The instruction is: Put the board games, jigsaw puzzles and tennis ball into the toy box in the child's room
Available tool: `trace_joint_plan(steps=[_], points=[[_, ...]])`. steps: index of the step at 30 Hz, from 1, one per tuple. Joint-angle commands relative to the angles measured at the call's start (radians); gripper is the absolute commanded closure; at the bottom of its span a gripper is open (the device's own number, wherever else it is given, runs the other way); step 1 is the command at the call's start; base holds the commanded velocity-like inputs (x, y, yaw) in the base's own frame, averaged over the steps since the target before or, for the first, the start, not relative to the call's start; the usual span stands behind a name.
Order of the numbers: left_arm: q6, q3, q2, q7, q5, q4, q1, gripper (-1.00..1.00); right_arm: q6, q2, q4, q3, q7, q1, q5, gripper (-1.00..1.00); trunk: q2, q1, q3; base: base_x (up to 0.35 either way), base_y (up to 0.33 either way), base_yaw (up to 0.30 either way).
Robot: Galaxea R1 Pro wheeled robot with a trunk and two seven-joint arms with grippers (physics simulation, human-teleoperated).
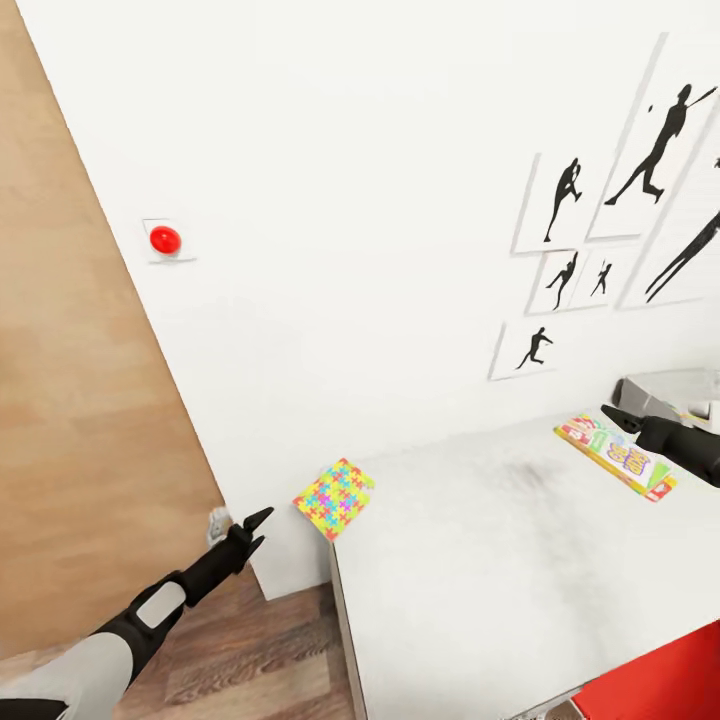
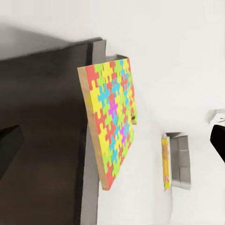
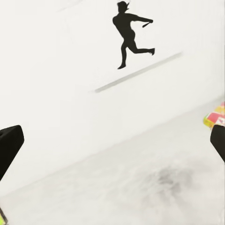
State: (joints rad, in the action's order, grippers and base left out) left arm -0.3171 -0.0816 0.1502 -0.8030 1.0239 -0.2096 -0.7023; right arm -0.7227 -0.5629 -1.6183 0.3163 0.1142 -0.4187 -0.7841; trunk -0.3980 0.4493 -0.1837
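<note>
A jigsaw puzzle (image 1: 334,498), a thin square of yellow, red, green, blue and pink pieces, lies at the far left corner of the pale-grey table (image 1: 480,560), overhanging the table's left edge; in the left wrist view the same jigsaw puzzle (image 2: 110,123) sticks out past the edge with its brown underside showing. To the right, near the wall, a "SKIP BO" board game (image 1: 616,456) lies flat on the tabletop, and just beyond it the light-grey toy box (image 1: 668,390) sits at the far right. The left gripper (image 1: 256,528) hangs over the wooden floor (image 1: 240,650) just left of the table, near the puzzle but apart from it, fingers spread and empty. The right gripper (image 1: 612,416) hovers above the board game, fingers parted, holding nothing. Framed black silhouette pictures (image 1: 610,230) hang on the white wall (image 1: 350,250), with a red button (image 1: 165,239) further left.
</note>
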Motion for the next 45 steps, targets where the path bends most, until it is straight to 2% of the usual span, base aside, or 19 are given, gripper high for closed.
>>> trace_joint_plan(steps=[1,5,9,19,31,45], points=[[-0.005,-0.008,0.005,-0.004,0.011,0.001,0.0,-1.0,-0.006,0.0,0.0,0.001,0.005,-0.002,0.003,-1.0,-0.002,0.001,-0.001,0.032,0.018,-0.264],[-0.001,-0.007,0.02,-0.004,0.01,0.005,0.003,-1.0,-0.006,0.0,0.0,0.002,0.005,-0.002,0.003,-1.0,-0.002,0.001,0.003,0.018,0.01,-0.263],[0.0,-0.006,0.024,0.0,0.008,0.008,0.004,-1.0,-0.006,0.0,0.0,0.003,0.006,-0.002,0.003,-1.0,-0.002,0.001,0.006,0.006,0.003,-0.199],[0.029,-0.009,0.016,0.003,0.011,0.009,0.005,-1.0,-0.006,0.0,0.0,0.014,0.01,0.001,0.003,-1.0,-0.002,0.001,0.008,0.001,0.001,-0.055],[0.032,-0.008,0.011,0.007,0.017,0.001,0.009,-1.0,-0.006,0.001,0.0,0.014,0.01,0.0,0.003,-1.0,-0.002,0.001,0.008,0.0,0.0,-0.001],[0.03,-0.006,0.011,0.007,0.02,0.001,0.008,-1.0,-0.006,0.001,0.0,0.014,0.01,0.0,0.003,-1.0,-0.1,0.054,-0.036,0.0,0.0,0.0]])
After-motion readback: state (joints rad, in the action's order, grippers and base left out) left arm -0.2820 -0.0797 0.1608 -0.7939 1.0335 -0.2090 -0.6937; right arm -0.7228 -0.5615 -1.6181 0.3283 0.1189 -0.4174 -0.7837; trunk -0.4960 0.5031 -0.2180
